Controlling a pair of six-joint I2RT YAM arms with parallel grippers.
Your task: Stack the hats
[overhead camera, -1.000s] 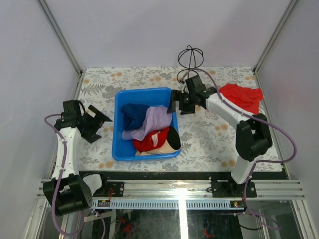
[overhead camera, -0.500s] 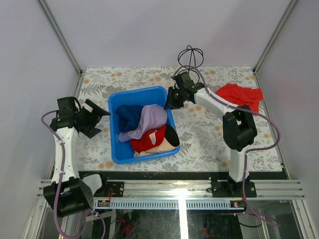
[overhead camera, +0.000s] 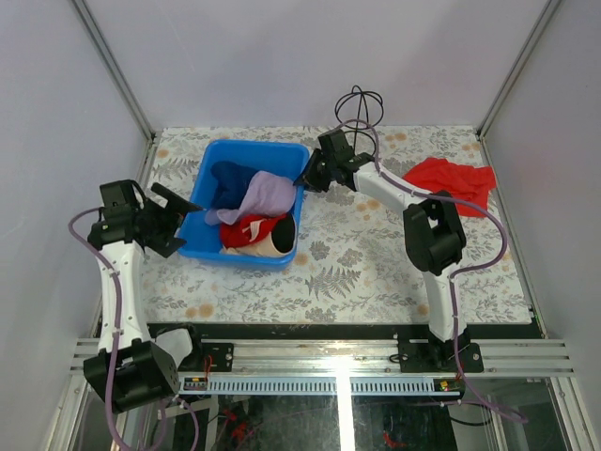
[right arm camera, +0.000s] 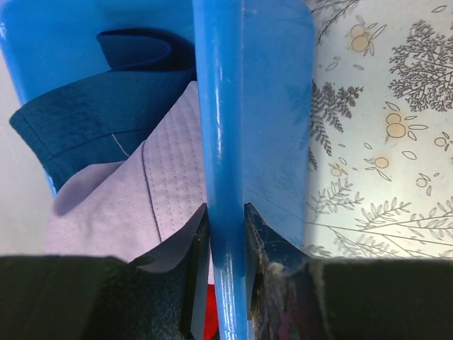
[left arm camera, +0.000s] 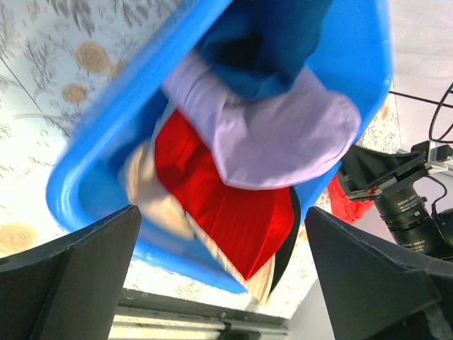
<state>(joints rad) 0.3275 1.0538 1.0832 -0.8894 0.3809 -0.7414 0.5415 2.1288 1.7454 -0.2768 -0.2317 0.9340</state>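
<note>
On bin (overhead camera: 254, 145) far-right rim, right tool (right arm camera: 226, 230) is clenching tight; left tool (overhead camera: 172, 214) is gaping wide nr bin's left side, gripping nothing. Hats (overhead camera: 255, 202) are lying heaped inside bin on bench (overhead camera: 376, 263).

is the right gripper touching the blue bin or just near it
Touching. The right wrist view shows the right gripper closed over the wall of the blue bin, with one finger pressed against each side and no gap visible.
</note>
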